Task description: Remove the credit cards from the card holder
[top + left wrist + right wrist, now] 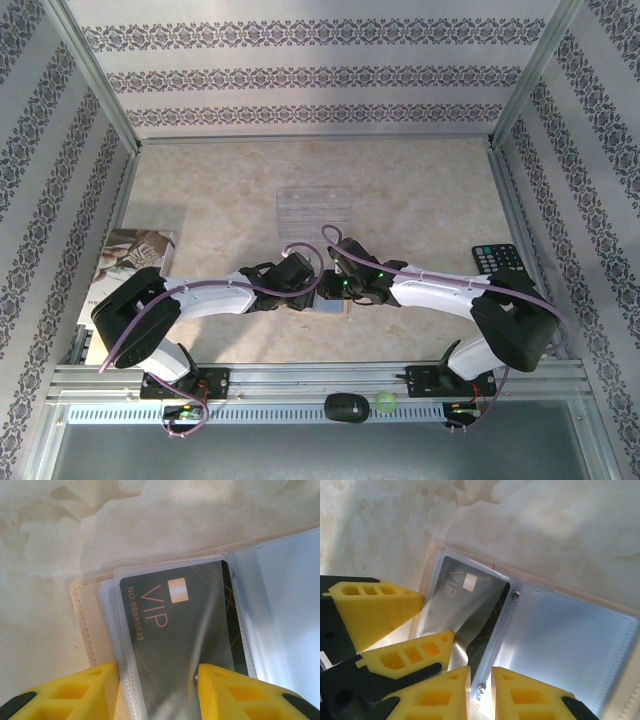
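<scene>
The card holder lies open on the table between both grippers, tan outside with pale clear sleeves inside. A dark grey credit card marked VIP with a gold chip sits in the left sleeve. My left gripper straddles it, jaws partly apart. One yellow finger rests at the sleeve's outer edge, the other on the card's face, and the card looks bowed there. Those fingers appear in the right wrist view too. My right gripper is slightly open over the holder's riveted middle seam.
A clear tray lies beyond the arms at mid-table. A black keypad device sits at the right edge and a printed booklet at the left. A black object and a green ball rest on the front rail.
</scene>
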Robot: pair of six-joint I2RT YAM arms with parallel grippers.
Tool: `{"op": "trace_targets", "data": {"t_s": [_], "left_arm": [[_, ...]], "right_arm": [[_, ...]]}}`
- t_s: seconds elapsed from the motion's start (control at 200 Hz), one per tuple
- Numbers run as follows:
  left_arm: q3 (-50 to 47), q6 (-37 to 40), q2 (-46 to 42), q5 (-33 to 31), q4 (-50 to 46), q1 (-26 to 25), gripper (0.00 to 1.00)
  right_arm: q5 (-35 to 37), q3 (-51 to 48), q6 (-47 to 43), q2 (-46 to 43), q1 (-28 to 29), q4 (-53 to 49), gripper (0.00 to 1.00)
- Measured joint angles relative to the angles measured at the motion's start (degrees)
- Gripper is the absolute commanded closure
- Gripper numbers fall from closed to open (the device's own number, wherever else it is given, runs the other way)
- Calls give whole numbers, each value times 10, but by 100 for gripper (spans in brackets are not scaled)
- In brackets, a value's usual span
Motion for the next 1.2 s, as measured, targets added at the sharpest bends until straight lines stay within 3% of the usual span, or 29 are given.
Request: {"op": "trace_targets", "data": {"t_s": [0.395,1.204], "left_arm": [[-13,-54,-10,27,10,0,59],[-16,-67,-11,26,7,1,53]], "right_arm": [[-25,-13,73,41,1,62,82],[-93,-21,79,91,-30,107,81]]}}
